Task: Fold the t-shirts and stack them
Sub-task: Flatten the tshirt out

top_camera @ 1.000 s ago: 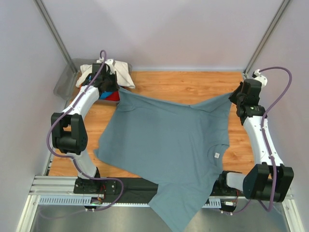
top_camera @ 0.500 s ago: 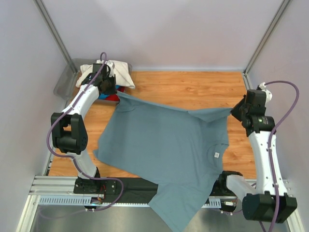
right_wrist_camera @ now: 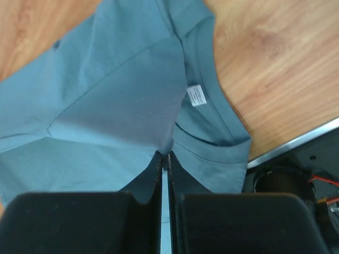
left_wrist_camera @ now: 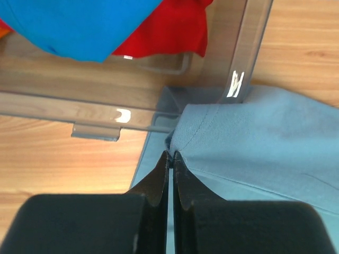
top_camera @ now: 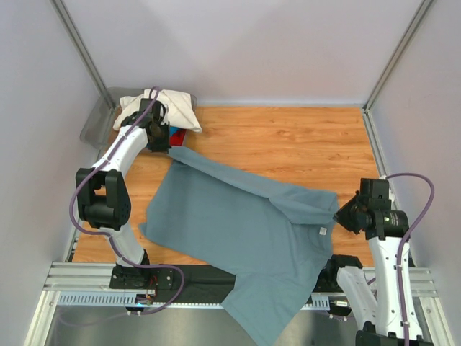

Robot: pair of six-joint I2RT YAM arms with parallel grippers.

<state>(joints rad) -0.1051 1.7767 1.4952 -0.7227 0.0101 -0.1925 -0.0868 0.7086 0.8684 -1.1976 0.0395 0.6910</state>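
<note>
At your far left, the grey plastic bin (top_camera: 92, 127) holds a cream-white shirt (top_camera: 171, 105), a bright blue shirt (left_wrist_camera: 79, 26) and a red-orange shirt (left_wrist_camera: 169, 32). Just beside it, your left pincer (left_wrist_camera: 169, 154) is clenched on a corner of the large slate grey-blue t-shirt (top_camera: 238, 231), which lies spread across the wooden surface (top_camera: 288, 137). Further right, your right pincer (right_wrist_camera: 164, 154) grips a fold near the small white neck label (right_wrist_camera: 197, 96), seemingly raised slightly.

One slate shirt (top_camera: 238, 231), one cream shirt (top_camera: 176, 107), one blue shirt (left_wrist_camera: 79, 26), one red shirt (left_wrist_camera: 169, 32), one bin (top_camera: 95, 124), two claws (left_wrist_camera: 169, 154) (right_wrist_camera: 164, 154)
</note>
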